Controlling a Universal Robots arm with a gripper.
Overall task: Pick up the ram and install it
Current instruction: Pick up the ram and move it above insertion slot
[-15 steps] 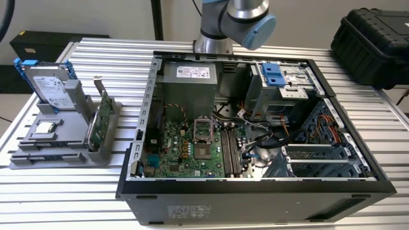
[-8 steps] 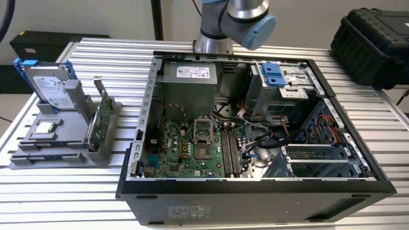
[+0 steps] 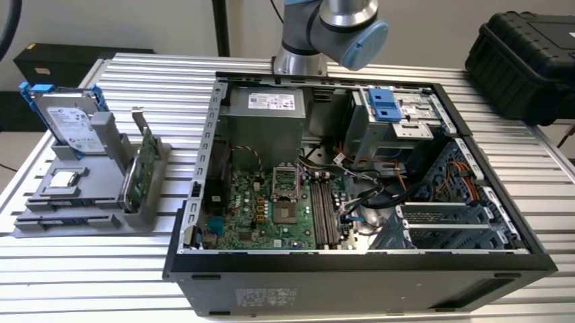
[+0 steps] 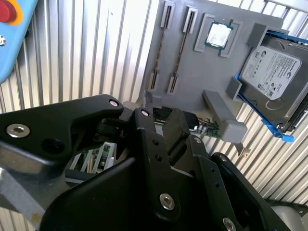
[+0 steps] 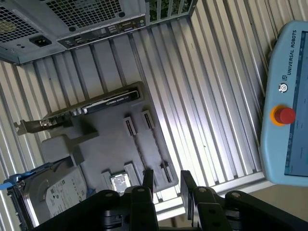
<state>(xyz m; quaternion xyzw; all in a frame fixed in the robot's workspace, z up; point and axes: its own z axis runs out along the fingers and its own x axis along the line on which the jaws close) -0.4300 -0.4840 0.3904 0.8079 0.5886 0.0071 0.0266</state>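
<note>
While the silver-and-blue robot arm (image 3: pixel 346 27) rises out of sight from its base behind the open black computer case (image 3: pixel 359 269) in the exterior view, the grey plastic holder tray (image 3: pixel 104 171) sits on the ribbed aluminium table (image 3: pixel 90 282) just beside the case, on the exterior view's left. In the first wrist view the black two-fingered gripper (image 5: pixel 167 185) points down from above the tray's edge, well clear of it. Its fingers are spread apart with nothing between them, and a light-blue teach pendant (image 5: pixel 288 96) lies off to one side. In the second wrist view the ram (image 4: pixel 181 51), a thin dark stick, seems to stand on edge in one of the tray's two parallel slots, though it is too slim to be sure which. Its long axis runs along the slot, one end by the square silver processor chip (image 4: pixel 219 34) and the other toward the green card with a metal bracket (image 4: pixel 207 127). The silver hard drive in blue rails (image 4: pixel 272 72) lies beyond the chip.
</note>
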